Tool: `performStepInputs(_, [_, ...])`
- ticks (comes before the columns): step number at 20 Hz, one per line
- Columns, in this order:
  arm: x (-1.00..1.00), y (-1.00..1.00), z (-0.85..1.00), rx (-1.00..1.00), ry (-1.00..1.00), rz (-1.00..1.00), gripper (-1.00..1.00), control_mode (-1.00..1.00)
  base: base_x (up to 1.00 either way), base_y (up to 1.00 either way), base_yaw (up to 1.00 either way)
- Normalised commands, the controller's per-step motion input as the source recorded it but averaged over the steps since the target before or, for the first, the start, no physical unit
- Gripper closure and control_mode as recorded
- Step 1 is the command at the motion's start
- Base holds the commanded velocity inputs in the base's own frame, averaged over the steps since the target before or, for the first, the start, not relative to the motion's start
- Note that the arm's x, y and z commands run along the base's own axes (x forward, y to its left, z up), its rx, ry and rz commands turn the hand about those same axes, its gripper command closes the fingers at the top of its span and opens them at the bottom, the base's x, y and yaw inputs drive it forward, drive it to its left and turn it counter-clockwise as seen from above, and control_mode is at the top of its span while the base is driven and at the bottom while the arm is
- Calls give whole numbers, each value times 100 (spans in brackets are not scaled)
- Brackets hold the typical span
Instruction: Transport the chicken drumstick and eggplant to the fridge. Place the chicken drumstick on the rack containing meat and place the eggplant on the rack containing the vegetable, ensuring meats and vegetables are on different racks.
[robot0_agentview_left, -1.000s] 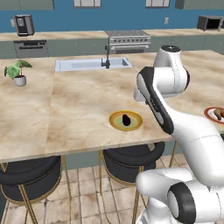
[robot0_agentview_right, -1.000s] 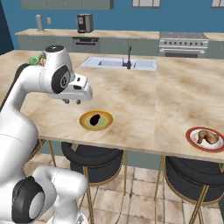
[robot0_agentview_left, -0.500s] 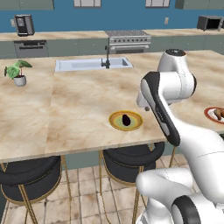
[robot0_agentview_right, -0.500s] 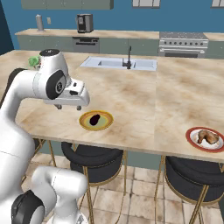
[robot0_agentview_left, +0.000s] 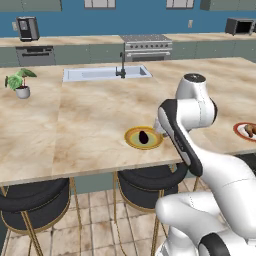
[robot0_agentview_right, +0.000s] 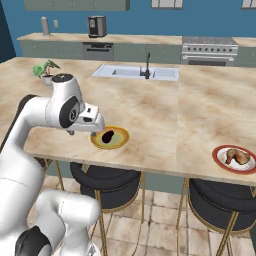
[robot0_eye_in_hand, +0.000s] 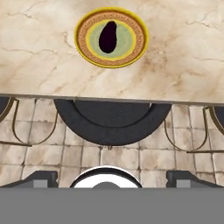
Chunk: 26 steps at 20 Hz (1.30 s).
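Item, far left of the marble island counter (robot0_agentview_left: 75, 130): a small potted plant (robot0_agentview_left: 20, 83) in a white pot, standing upright, well apart from everything else.

Item, back centre of the counter: a sunken sink (robot0_agentview_left: 106, 73) with a dark faucet (robot0_agentview_left: 122, 68) at its rim.

Item, near the front edge of the counter: a yellow plate (robot0_agentview_left: 144, 138) with a patterned brown rim. On its middle lies the eggplant (robot0_agentview_left: 143, 136), a dark purple oval, resting on the plate, not held.

Item, my gripper (robot0_agentview_right: 95, 131): hanging over the counter's front edge, just beside the yellow plate on its near side. In the hand view my two fingertips (robot0_eye_in_hand: 40, 177) stand far apart, spread wide, with nothing between them; the eggplant (robot0_eye_in_hand: 107, 36) sits ahead of them and untouched.

Item, below the counter edge: two black round stools (robot0_agentview_right: 104, 178) with brass legs, on a tiled floor.

Item, far right of the counter: a red-rimmed plate (robot0_agentview_right: 235, 159) carrying the chicken drumstick (robot0_agentview_right: 236, 156), golden-brown, well apart from the eggplant.

Item, back wall: a stove (robot0_agentview_right: 208, 50) on the rear counter.
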Motion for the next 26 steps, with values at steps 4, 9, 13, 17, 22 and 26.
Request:
performStepInputs(4, [57,4,-23,0,0,-1,-100,-100,0,0,0])
performStepInputs(9, [56,18,-40,0,1,-6,-100,-100,0,0,0])
performStepInputs(13, [51,7,-31,0,4,-4,-100,-100,0,0,0])
performStepInputs(17, [42,0,-29,0,6,-1,-100,-100,0,0,0])
performStepInputs(22, [44,0,-24,0,5,0,-100,-100,0,0,0])
performStepInputs(26, [39,0,-11,0,4,0,-100,-100,0,0,0])
